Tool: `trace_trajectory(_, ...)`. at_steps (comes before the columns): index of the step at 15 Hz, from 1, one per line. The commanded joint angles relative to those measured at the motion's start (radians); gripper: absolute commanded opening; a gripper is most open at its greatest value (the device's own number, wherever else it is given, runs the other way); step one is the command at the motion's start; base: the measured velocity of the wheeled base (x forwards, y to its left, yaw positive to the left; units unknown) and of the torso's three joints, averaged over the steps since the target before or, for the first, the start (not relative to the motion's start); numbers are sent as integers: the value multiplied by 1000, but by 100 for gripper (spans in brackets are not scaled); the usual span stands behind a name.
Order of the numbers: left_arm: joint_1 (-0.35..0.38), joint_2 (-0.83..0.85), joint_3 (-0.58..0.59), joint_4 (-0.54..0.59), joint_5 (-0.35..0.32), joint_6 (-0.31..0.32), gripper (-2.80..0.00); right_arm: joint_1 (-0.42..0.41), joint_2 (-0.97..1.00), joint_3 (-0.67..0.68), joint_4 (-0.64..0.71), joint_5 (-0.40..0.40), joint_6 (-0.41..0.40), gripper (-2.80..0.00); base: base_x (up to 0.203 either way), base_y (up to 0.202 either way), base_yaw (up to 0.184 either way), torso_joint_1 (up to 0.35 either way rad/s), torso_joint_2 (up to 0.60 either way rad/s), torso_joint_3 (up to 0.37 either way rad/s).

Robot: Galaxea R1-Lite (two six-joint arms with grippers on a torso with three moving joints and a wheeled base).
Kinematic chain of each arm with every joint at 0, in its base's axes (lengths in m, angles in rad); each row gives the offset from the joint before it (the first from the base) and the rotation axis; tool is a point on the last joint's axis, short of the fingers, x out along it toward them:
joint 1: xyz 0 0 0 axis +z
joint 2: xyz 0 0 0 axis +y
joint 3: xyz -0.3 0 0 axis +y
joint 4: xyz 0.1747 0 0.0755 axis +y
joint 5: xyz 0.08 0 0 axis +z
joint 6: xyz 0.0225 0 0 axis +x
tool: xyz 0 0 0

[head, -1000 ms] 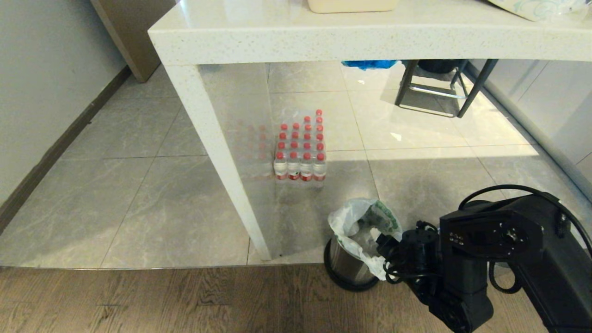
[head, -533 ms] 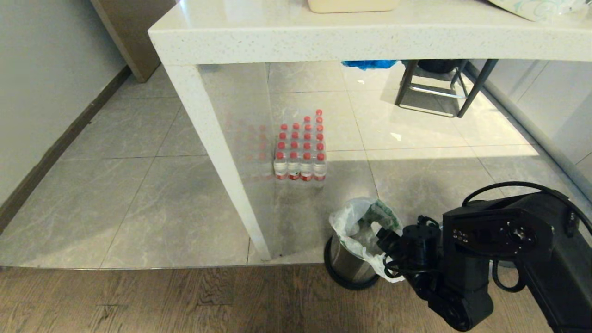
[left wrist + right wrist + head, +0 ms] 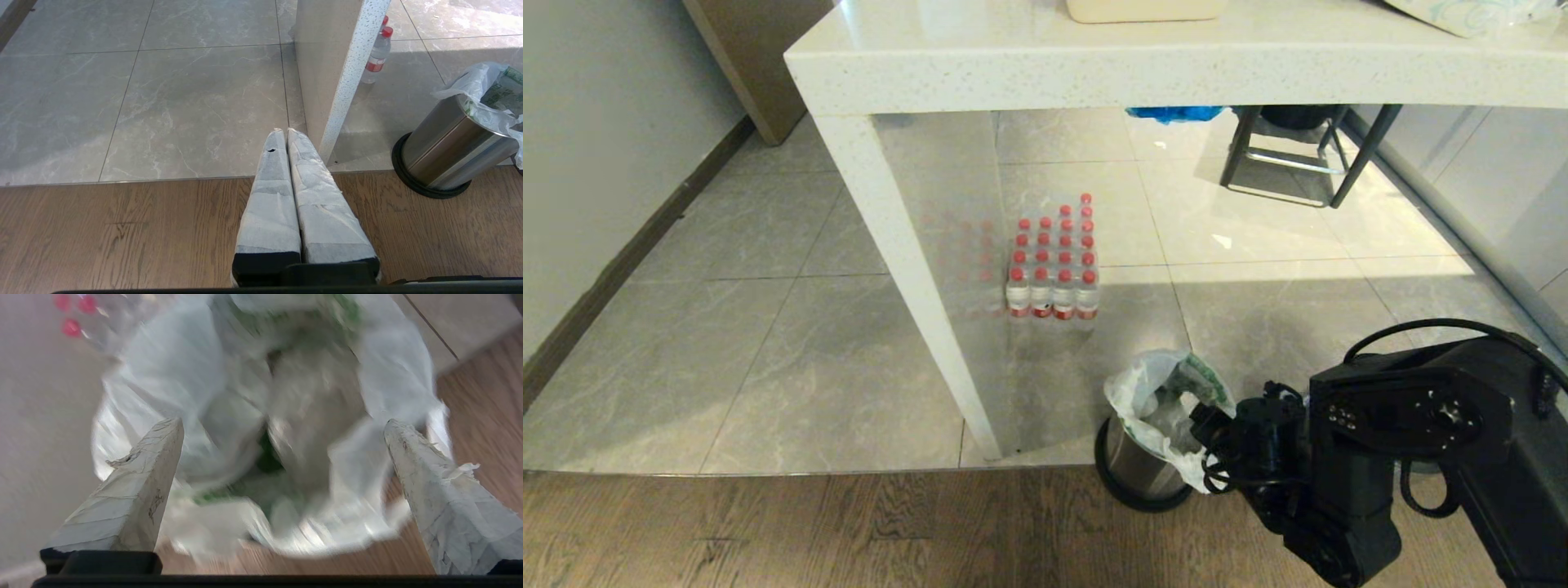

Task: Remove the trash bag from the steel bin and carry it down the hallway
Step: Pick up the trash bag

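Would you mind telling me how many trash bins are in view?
1: the steel bin, lined with the trash bag, stands beside the table leg; others may be hidden.

Right gripper (image 3: 284, 424): fingers spread wide, arm reaching low; left gripper (image 3: 286, 134): fingers pressed together, pointing forward

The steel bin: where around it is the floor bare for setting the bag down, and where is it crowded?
Bare grey tiles lie left of the white table leg, toward the wall. The wood strip before the steel bin is bare too. Crowded: the pack of water bottles behind it, and the right gripper over the trash bag.
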Motion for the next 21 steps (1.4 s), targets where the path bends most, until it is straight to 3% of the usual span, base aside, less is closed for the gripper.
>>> trace_trajectory(1, 0, 0, 0, 0, 0, 0, -280, 6, -8, 52, -8, 6, 10, 0, 0, 0, 0, 0, 0, 0)
trace_trajectory(5, 0, 0, 0, 0, 0, 0, -280, 25, -10, 60, -8, 40, 65, 0, 0, 0, 0, 0, 0, 0)
trace_trajectory(9, 0, 0, 0, 0, 0, 0, -280, 42, -9, 78, -8, 90, 60, 0, 0, 0, 0, 0, 0, 0)
trace_trajectory(16, 0, 0, 0, 0, 0, 0, -280, 54, 14, 123, -8, 94, -4, 0, 0, 0, 0, 0, 0, 0)
trace_trajectory(21, 0, 0, 0, 0, 0, 0, -280, 54, 59, 103, -2, 90, -107, 0, 0, 0, 0, 0, 0, 0)
